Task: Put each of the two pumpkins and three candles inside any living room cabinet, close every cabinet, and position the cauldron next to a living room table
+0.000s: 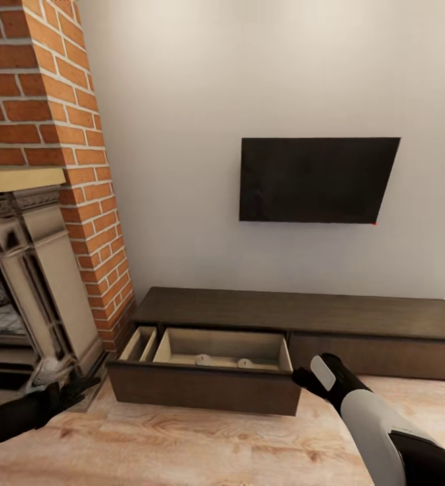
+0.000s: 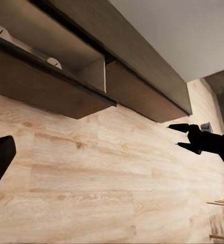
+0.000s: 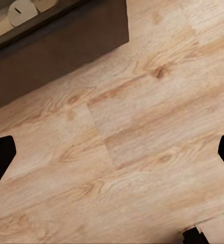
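Head view: nearest the camera, the right arm in its white and black shell is reached forward over the plank floor, and the right gripper is held just beside the right front corner of the cabinet's pulled-out drawer. From the left wrist view the right gripper's two dark fingers are seen spread apart with nothing between them. The left gripper is held low, left of the drawer, close to the foot of the stone fireplace; whether its jaws are released or clenched cannot be told, though nothing is seen held in them. Inside the drawer, on its pale wood bottom, two candles are seen side by side near the front wall; a narrower compartment lies to their left. Behind the drawer, the long low dark cabinet is stretched along the wall, its right drawer front shut. Left of the cabinet stands the red brick chimney. Above the cabinet, a black TV is mounted on the white wall
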Robot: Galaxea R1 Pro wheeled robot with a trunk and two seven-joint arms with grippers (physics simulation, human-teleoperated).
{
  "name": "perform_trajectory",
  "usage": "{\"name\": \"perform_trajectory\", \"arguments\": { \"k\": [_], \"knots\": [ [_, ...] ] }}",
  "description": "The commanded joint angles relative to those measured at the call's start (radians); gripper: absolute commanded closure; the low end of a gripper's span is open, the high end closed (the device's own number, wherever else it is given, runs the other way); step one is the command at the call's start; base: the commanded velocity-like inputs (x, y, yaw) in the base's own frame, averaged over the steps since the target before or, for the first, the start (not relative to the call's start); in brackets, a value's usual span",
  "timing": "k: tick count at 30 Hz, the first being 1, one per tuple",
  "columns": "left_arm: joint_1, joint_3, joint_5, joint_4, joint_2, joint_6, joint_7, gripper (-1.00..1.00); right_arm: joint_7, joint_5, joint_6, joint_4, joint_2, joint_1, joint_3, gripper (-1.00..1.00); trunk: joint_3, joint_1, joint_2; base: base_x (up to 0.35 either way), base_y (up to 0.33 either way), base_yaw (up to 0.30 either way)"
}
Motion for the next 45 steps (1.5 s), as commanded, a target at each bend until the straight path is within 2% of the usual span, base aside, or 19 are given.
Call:
{"name": "perform_trajectory", "arguments": {
  "k": [1,3,4,6,7,8,9,11,12,13,16,20,24,25,26,29,33,36,45],
  "knots": [
    [-0.003,0.001,-0.082,0.0,-0.013,-0.03,-0.008,-1.0,-0.006,-0.01,-0.021,-0.001,0.002,0.002,0.003,-1.0,-0.001,0.0,-0.001,-0.119,0.0,0.0],
    [-0.004,0.0,-0.141,0.0,-0.034,-0.071,-0.005,-1.0,-0.003,-0.009,-0.039,0.0,0.003,0.004,0.004,-1.0,-0.001,0.0,-0.001,-0.086,0.0,0.0],
    [-0.004,-0.002,-0.196,0.001,-0.056,-0.113,0.005,-1.0,0.002,-0.006,-0.056,0.0,0.004,0.006,0.006,-1.0,-0.001,0.0,-0.001,-0.049,0.0,0.0],
    [-0.005,-0.003,-0.255,0.003,-0.077,-0.153,0.025,-1.0,0.011,-0.003,-0.08,0.003,0.006,0.01,0.008,-1.0,-0.001,0.0,-0.001,-0.035,0.0,0.0],
    [-0.005,-0.003,-0.318,0.005,-0.096,-0.194,0.053,-1.0,0.021,0.0,-0.11,0.007,0.01,0.02,0.009,-1.0,-0.001,0.0,-0.001,-0.02,0.0,0.0],
    [-0.005,-0.003,-0.352,0.007,-0.105,-0.216,0.068,-1.0,0.026,0.001,-0.126,0.008,0.014,0.027,0.01,-1.0,-0.001,0.0,-0.001,-0.016,0.0,0.0],
    [-0.005,-0.004,-0.418,0.008,-0.127,-0.27,0.099,-1.0,0.033,0.005,-0.16,0.01,0.022,0.044,0.013,-1.0,-0.001,0.0,-0.001,-0.01,0.0,0.0],
    [-0.004,-0.005,-0.479,0.011,-0.158,-0.329,0.13,-1.0,0.038,0.015,-0.195,0.011,0.032,0.064,0.024,-1.0,-0.001,0.0,-0.001,-0.007,0.0,0.0],
    [-0.003,-0.007,-0.538,0.023,-0.197,-0.387,0.162,-1.0,0.041,0.032,-0.236,0.014,0.043,0.084,0.042,-1.0,-0.001,0.0,-0.001,-0.004,0.0,0.0],
    [-0.003,-0.008,-0.569,0.037,-0.218,-0.415,0.177,-1.0,0.042,0.042,-0.26,0.014,0.05,0.095,0.052,-1.0,-0.001,0.0,-0.001,-0.003,0.0,0.0],
    [-0.006,-0.01,-0.751,0.178,-0.325,-0.581,0.235,-1.0,0.045,0.102,-0.404,0.021,0.083,0.173,0.087,-1.0,-0.001,0.0,-0.001,-0.001,0.0,0.0],
    [-0.009,-0.011,-0.867,0.28,-0.404,-0.707,0.255,-1.0,0.046,0.136,-0.468,0.047,0.11,0.231,0.102,-1.0,-0.001,0.0,-0.001,-0.035,0.0,0.0],
    [-0.01,-0.012,-0.905,0.358,-0.422,-0.773,0.259,-1.0,0.046,0.146,-0.496,0.055,0.132,0.256,0.117,-1.0,-0.001,0.0,-0.001,-0.193,0.0,0.0],
    [-0.011,-0.036,-0.92,0.439,-0.433,-0.863,0.261,-1.0,0.043,0.15,-0.527,0.069,0.147,0.272,0.2,-1.0,-0.001,0.0,-0.001,-0.269,0.0,0.0],
    [-0.011,-0.062,-0.923,0.459,-0.438,-0.892,0.262,-1.0,0.042,0.15,-0.564,0.074,0.149,0.283,0.235,-1.0,-0.001,0.0,-0.001,-0.287,0.0,0.0],
    [-0.011,-0.141,-0.925,0.487,-0.444,-0.943,0.313,-1.0,0.042,0.152,-0.677,0.087,0.152,0.315,0.284,-1.0,-0.001,0.0,-0.001,-0.312,0.0,0.0],
    [-0.011,-0.182,-0.926,0.528,-0.448,-0.991,0.39,-1.0,0.042,0.151,-0.73,0.114,0.155,0.329,0.333,-1.0,-0.001,0.0,-0.001,-0.3,0.0,0.0],
    [-0.011,-0.192,-0.925,0.54,-0.451,-1.007,0.408,-1.0,0.042,0.15,-0.743,0.125,0.156,0.332,0.362,-1.0,-0.001,0.0,-0.001,-0.142,0.0,0.0],
    [-0.016,-0.257,-0.924,0.547,-0.494,-1.016,0.42,-1.0,0.037,0.141,-0.77,0.124,0.16,0.334,0.381,-1.0,-0.001,0.0,-0.001,-0.03,0.0,0.0]
  ]
}}
